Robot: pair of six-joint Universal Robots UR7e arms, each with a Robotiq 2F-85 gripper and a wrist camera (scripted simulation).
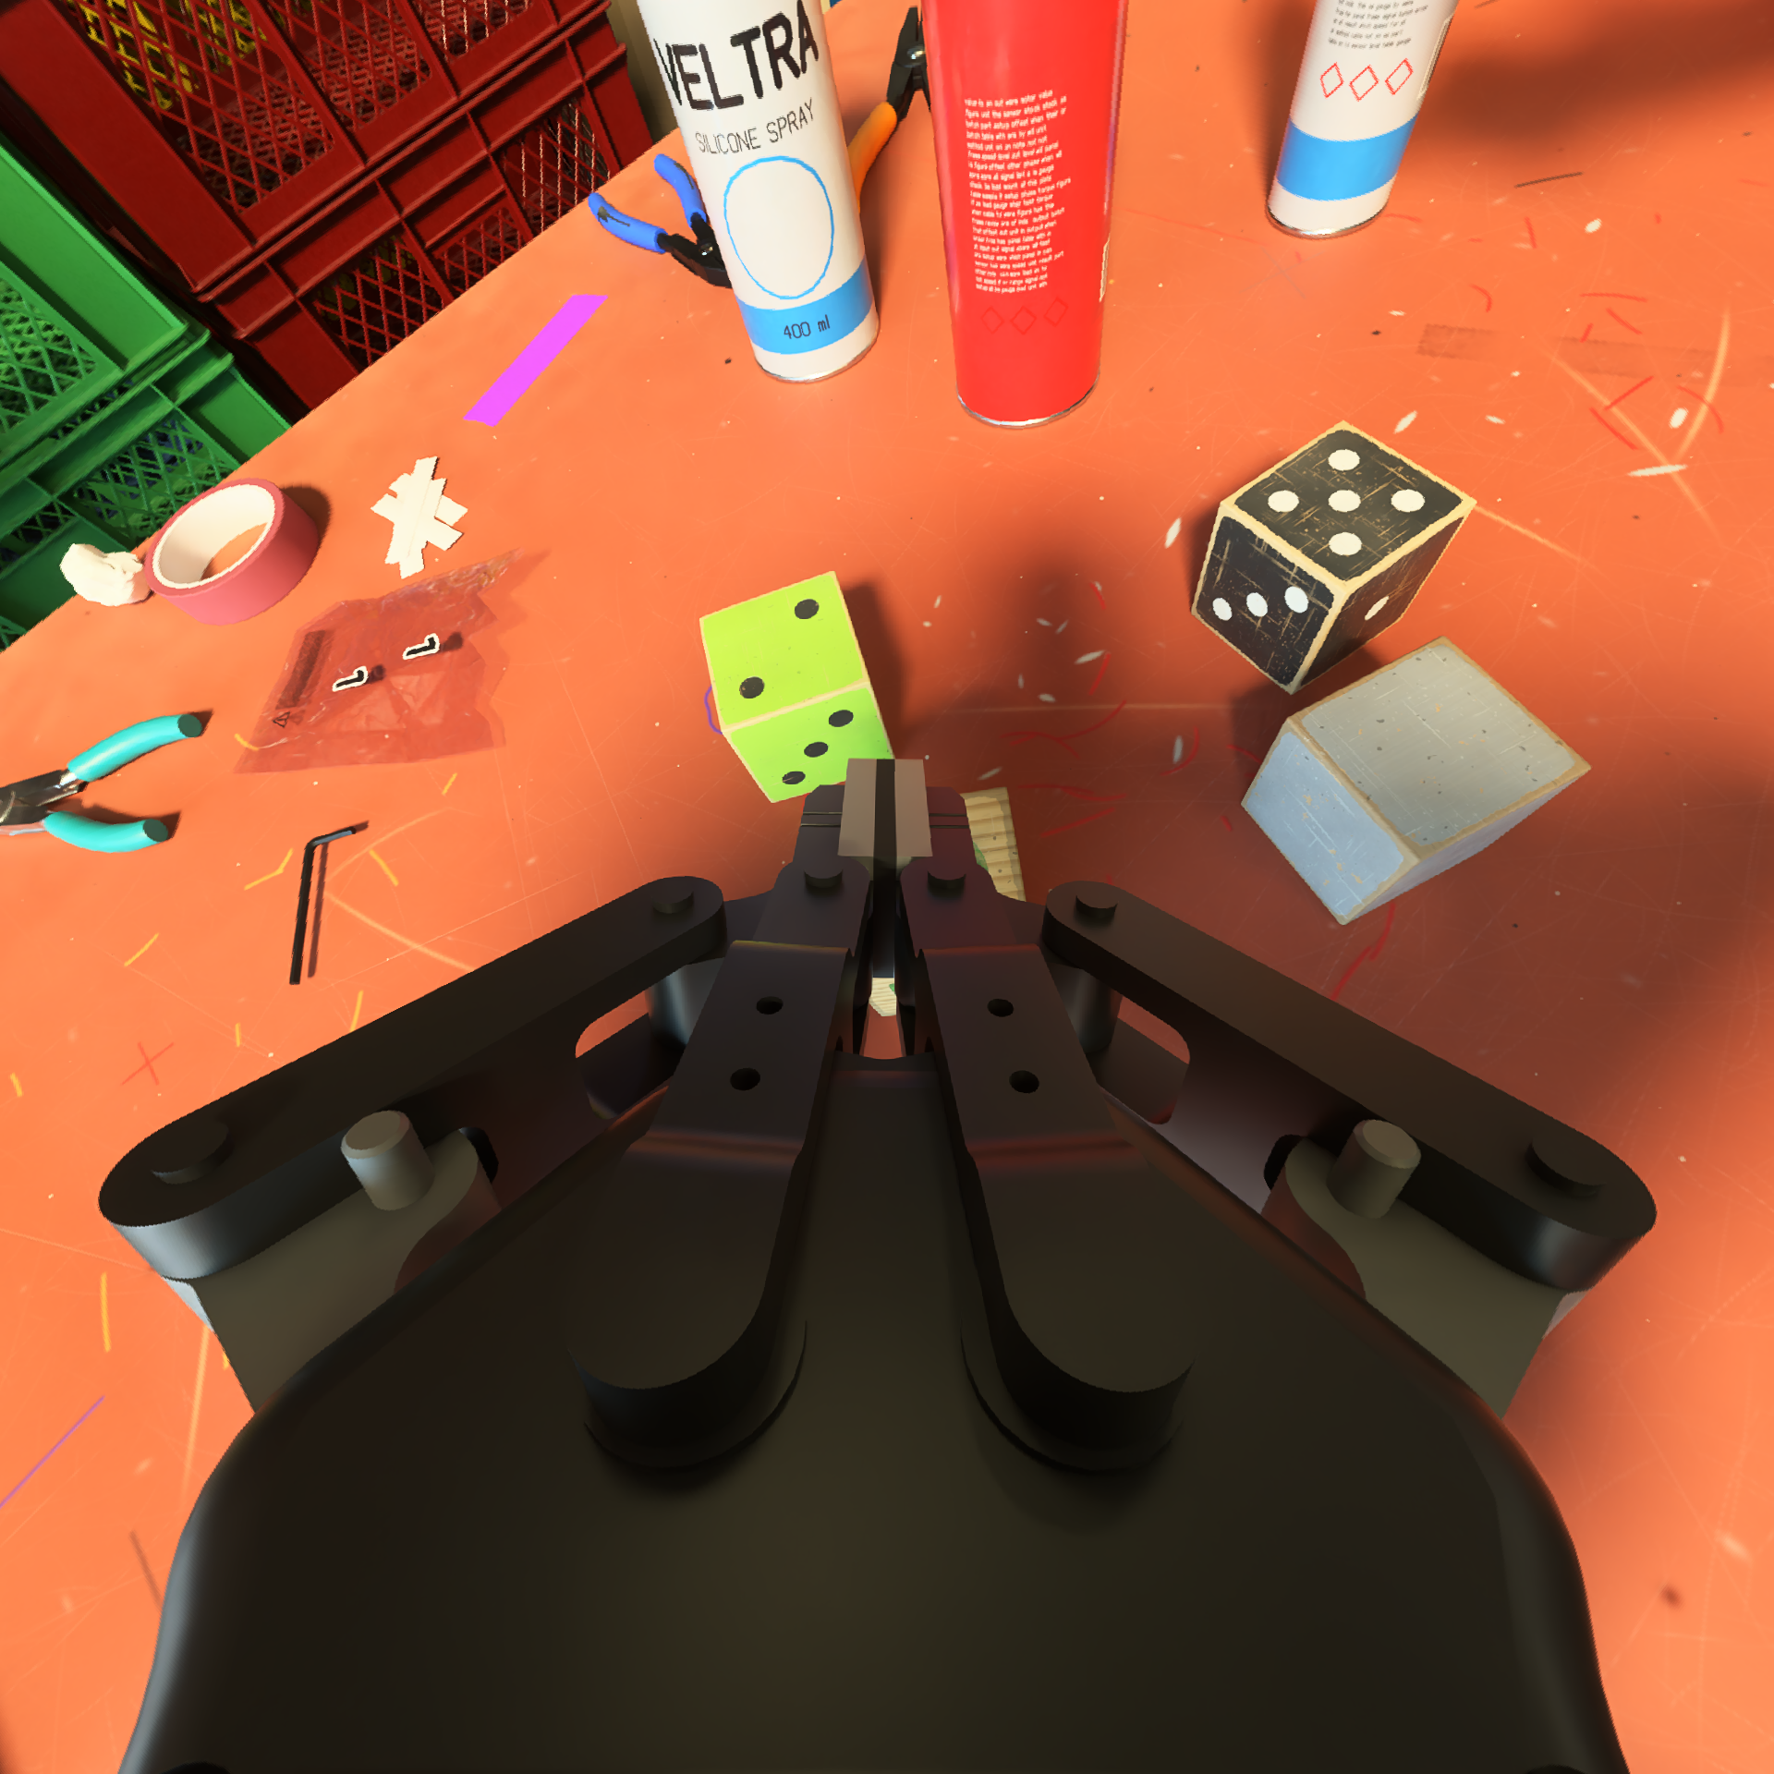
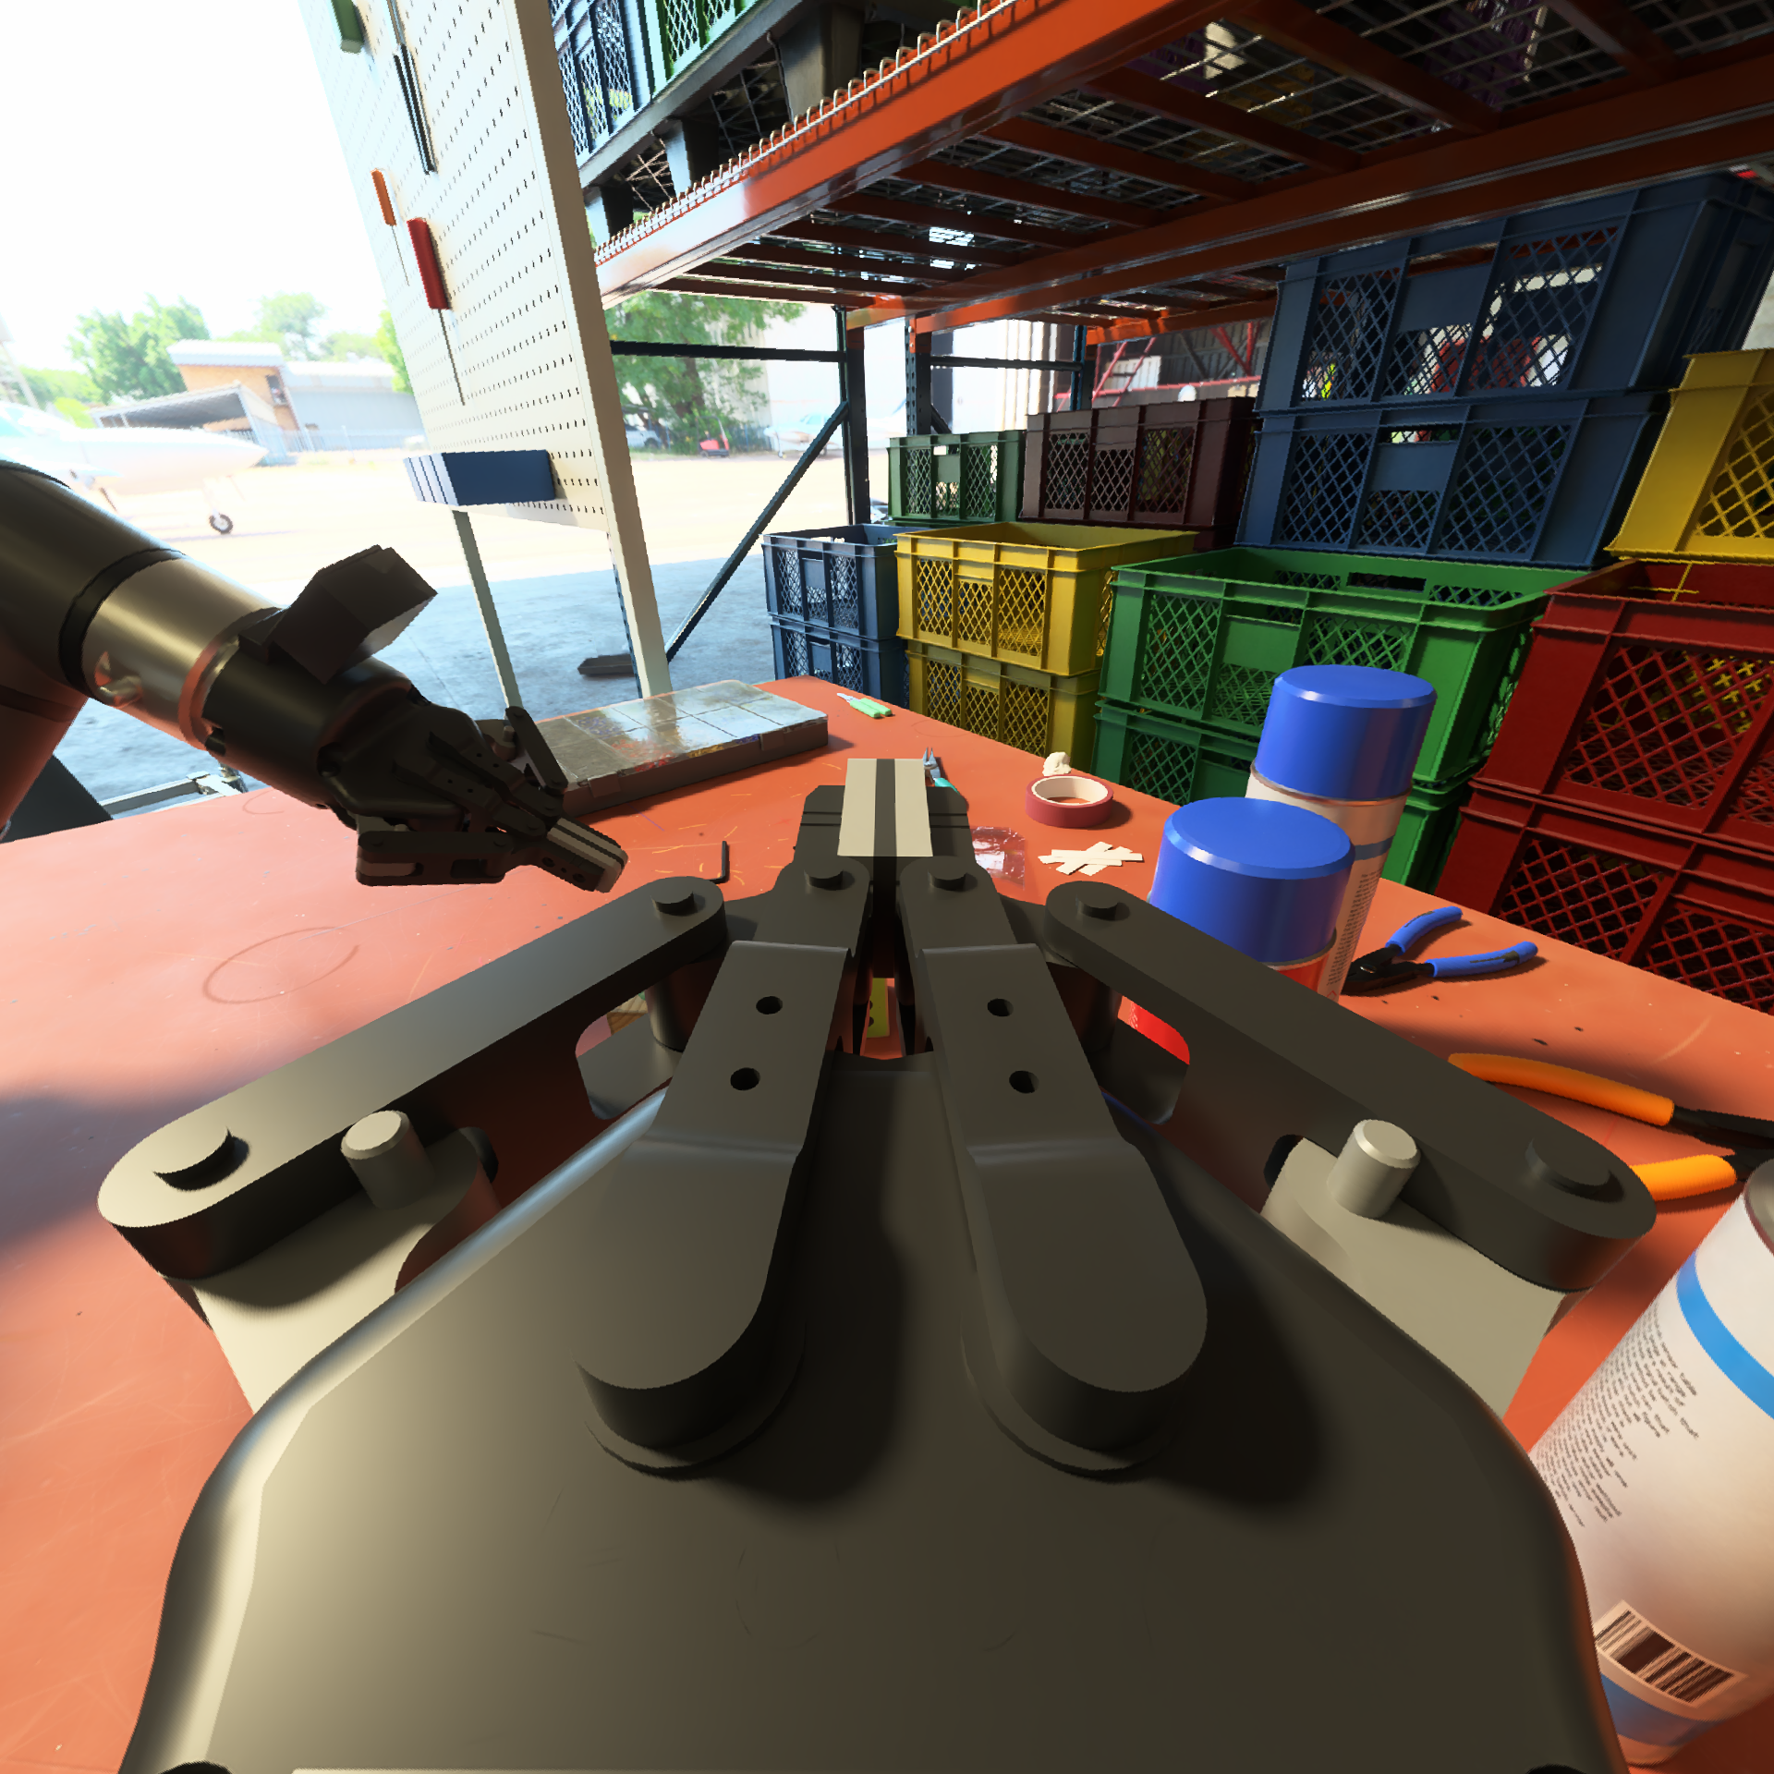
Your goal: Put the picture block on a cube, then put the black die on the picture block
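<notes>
In the left wrist view, my left gripper (image 1: pixel 883 808) is shut and empty, above the orange table (image 1: pixel 960 595). A wooden block (image 1: pixel 996 827), probably the picture block, shows only one edge behind the right finger. A lime-green die (image 1: pixel 789 683) sits just left of the fingertips. The black die (image 1: pixel 1330 552) with white pips stands to the right. A pale blue-grey cube (image 1: pixel 1411 779) lies in front of it, touching or nearly so. My right gripper (image 2: pixel 885 808) is shut and empty, held above the table. The left gripper (image 2: pixel 586 856) also shows in the right wrist view.
Three spray cans stand behind the dice: white (image 1: pixel 778 182), red (image 1: pixel 1022 211), white (image 1: pixel 1344 115). Left of the green die lie a pink tape roll (image 1: pixel 235 549), teal pliers (image 1: pixel 96 782), a hex key (image 1: pixel 312 898) and a plastic bag (image 1: pixel 384 672). Stacked crates (image 2: pixel 1325 624) line the table's far side.
</notes>
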